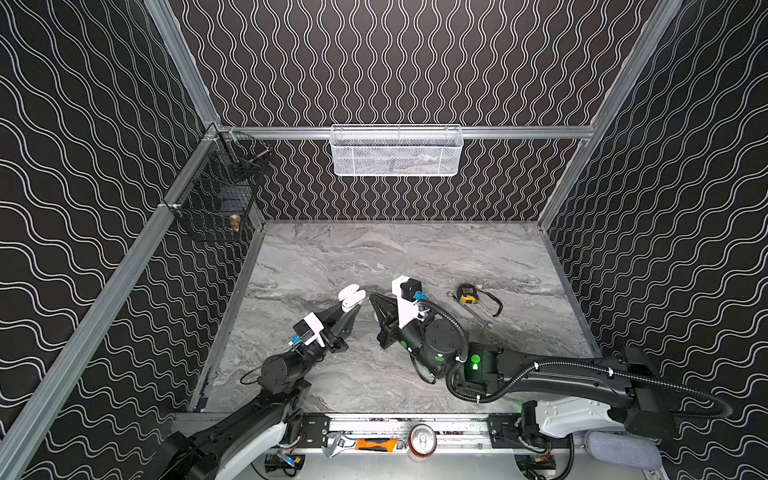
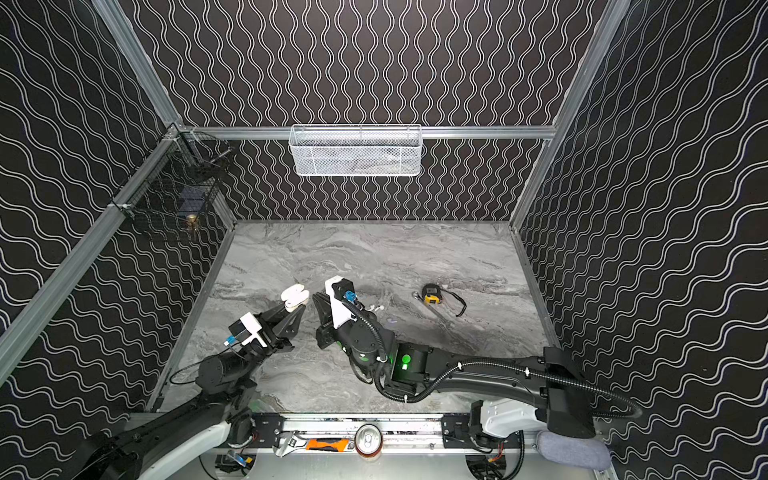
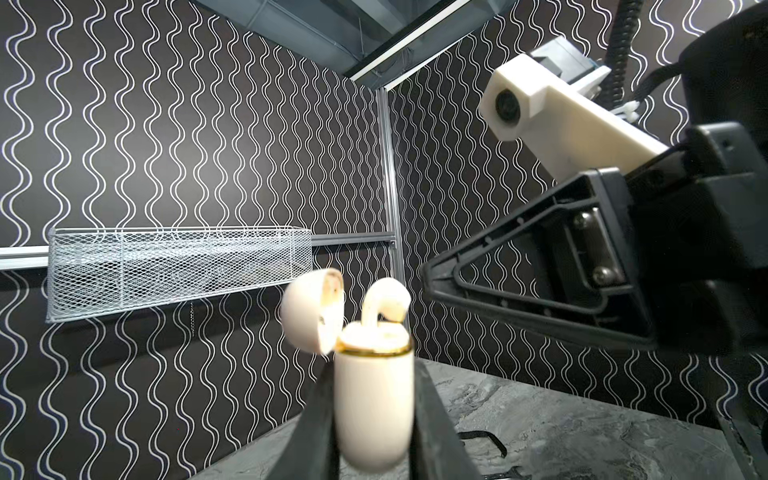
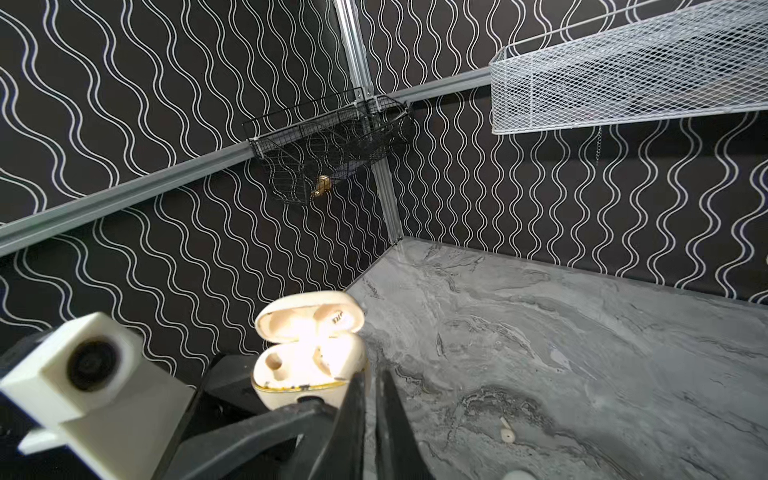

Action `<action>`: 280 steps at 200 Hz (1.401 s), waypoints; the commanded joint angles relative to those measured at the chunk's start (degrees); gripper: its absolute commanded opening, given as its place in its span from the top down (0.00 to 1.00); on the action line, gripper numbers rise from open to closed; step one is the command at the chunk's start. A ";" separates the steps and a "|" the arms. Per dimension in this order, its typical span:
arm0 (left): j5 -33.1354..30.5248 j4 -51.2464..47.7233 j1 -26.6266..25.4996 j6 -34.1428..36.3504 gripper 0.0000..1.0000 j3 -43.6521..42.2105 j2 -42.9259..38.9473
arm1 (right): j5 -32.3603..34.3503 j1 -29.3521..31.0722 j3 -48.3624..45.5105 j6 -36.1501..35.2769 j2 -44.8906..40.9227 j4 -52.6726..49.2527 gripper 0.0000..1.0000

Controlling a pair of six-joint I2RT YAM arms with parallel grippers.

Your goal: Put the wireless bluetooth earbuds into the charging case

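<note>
Charging case [image 1: 352, 296]: cream pebble held up off the table [image 1: 415, 257], just on the 9 o'clock side of the table's middle. Its lid [image 3: 309, 311] is swung open.
Left gripper [image 3: 374, 399]: clenched on the case's lower body, one finger on each side, with the lid left free.
Right gripper [image 1: 372, 297]: jaws closed together with nothing seen between them. The tips sit just at 3 o'clock of the case and do not touch it.
Seated earbud [image 3: 386, 305]: cream, stem down in a socket, head standing above the rim. I judge it only part-way home.
Loose earbuds [image 2: 376, 308]: small and white, lying on the table at 3 o'clock of the case, past the right gripper. A tape measure [image 1: 467, 293] lies farther out the same way.
Handling: the earbuds look feather-light, hard, glossy and rounded, so they may well squirt out of a pinch. Best taken across the bulb, leaving the stem free to lead into the socket. The case looks rigid and smooth, and the hinge is probably its weak spot, so hold the body and not the lid.
Left wrist view: shows the case in side profile, so only here can one see how high the seated earbud stands. It does not show the socket mouths.
Right wrist view: looks down into the case. One socket [image 4: 274, 361] is empty and the other is washed out by glare. One of the loose earbuds [image 4: 507, 432] also shows here on the table.
Top views: show where the arms and the things on the table lie. The case's inside is too small to read.
</note>
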 commanded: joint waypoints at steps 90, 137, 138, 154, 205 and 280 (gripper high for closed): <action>0.87 1.95 -0.03 0.84 1.00 0.51 0.46 | -3.70 -0.02 3.57 0.28 3.05 2.32 0.90; 0.85 1.94 -0.02 0.85 1.00 0.53 0.98 | -4.43 0.07 5.59 -0.80 2.96 0.81 0.85; 0.85 1.90 -0.03 0.85 1.00 0.51 1.03 | -4.38 0.04 5.69 -0.92 2.85 0.76 0.85; 0.92 1.48 -0.04 0.98 1.00 0.73 1.34 | -4.73 0.08 5.05 -5.10 0.08 -0.03 0.77; 4.08 -2.95 -0.03 1.60 1.00 3.48 3.57 | -14.10 -3.79 7.71 -23.82 -9.45 -22.35 0.66; 7.82 -3.59 0.02 2.22 1.00 5.25 6.43 | -33.39 -12.92 4.36 -45.99 -10.61 -37.39 0.68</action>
